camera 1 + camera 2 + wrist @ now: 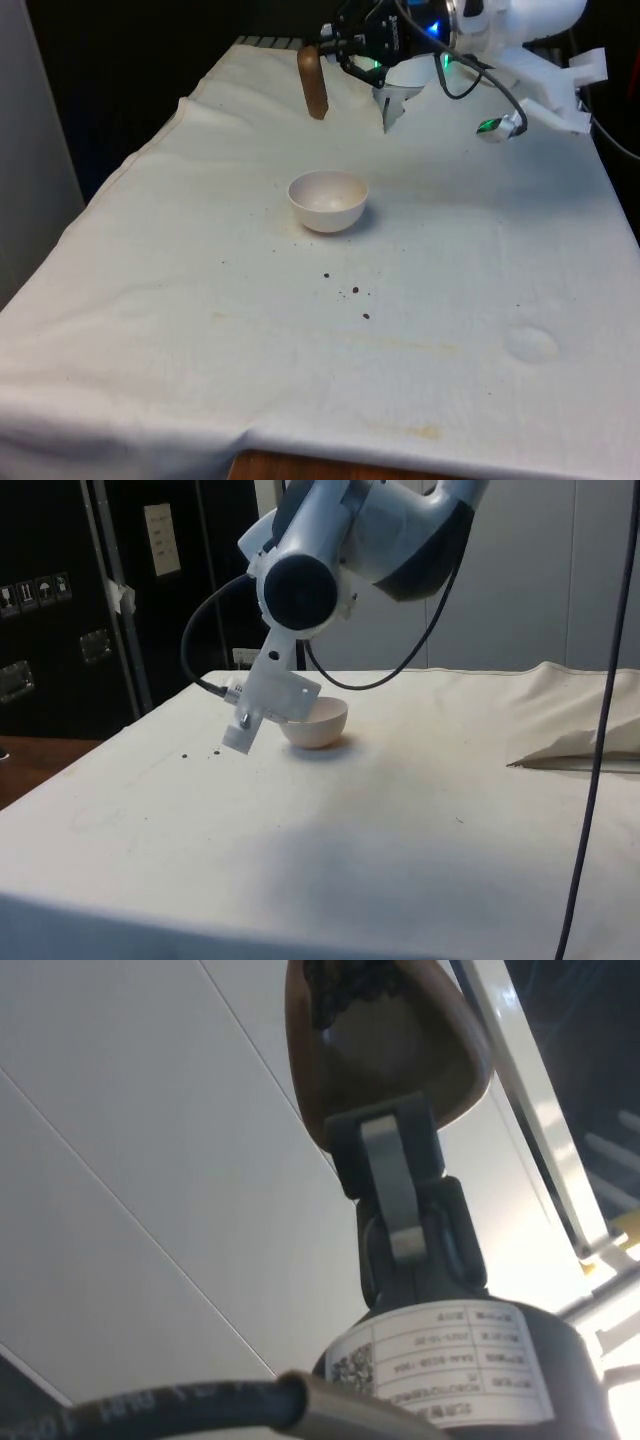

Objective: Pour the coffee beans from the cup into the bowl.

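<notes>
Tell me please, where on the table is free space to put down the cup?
The cloth is bare on the front view's left of the white bowl, and in the wide strip along the near edge. A few spilled beans lie just in front of the bowl. The far end is crowded by the gripper, holding the brown cup.

Table under rumpled white cloth (pixel 480 240). Round off-white ceramic bowl (pixel 328 200) sits on it. Few dark scattered coffee beans (pixel 354 292) lie near the bowl, on its camera-facing side in front view.
</notes>
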Robot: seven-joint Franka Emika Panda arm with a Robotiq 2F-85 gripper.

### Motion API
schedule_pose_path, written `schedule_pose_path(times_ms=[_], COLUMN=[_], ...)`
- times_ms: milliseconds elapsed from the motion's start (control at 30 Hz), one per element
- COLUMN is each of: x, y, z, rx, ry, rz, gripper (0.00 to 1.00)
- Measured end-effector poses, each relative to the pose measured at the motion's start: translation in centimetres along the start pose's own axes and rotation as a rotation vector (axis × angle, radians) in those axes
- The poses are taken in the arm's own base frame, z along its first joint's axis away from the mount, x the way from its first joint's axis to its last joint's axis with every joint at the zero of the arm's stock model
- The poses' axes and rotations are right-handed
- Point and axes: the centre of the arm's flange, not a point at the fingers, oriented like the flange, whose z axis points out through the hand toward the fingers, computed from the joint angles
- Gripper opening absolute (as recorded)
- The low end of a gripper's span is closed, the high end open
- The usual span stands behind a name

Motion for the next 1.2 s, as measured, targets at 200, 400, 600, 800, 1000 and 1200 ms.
schedule_pose_path(times_ms=[200, 400, 600, 800, 1000, 1200], x=[0.0, 0.0, 0.0, 0.1, 0.0, 0.0], y=[-0.2, -0.4, -0.6, -0.9, -1.0, -1.3], z=[-0.3, -0.8, -1.1, -1.5, -1.9, -2.3], rx=[-0.042, -0.085, -0.125, -0.170, -0.211, -0.245], ry=[0.007, 0.015, 0.021, 0.031, 0.041, 0.052], rz=[-0.003, -0.003, -0.005, -0.007, -0.012, -0.019], gripper=[0.00, 0.00, 0.00, 0.00, 0.00, 0.00])
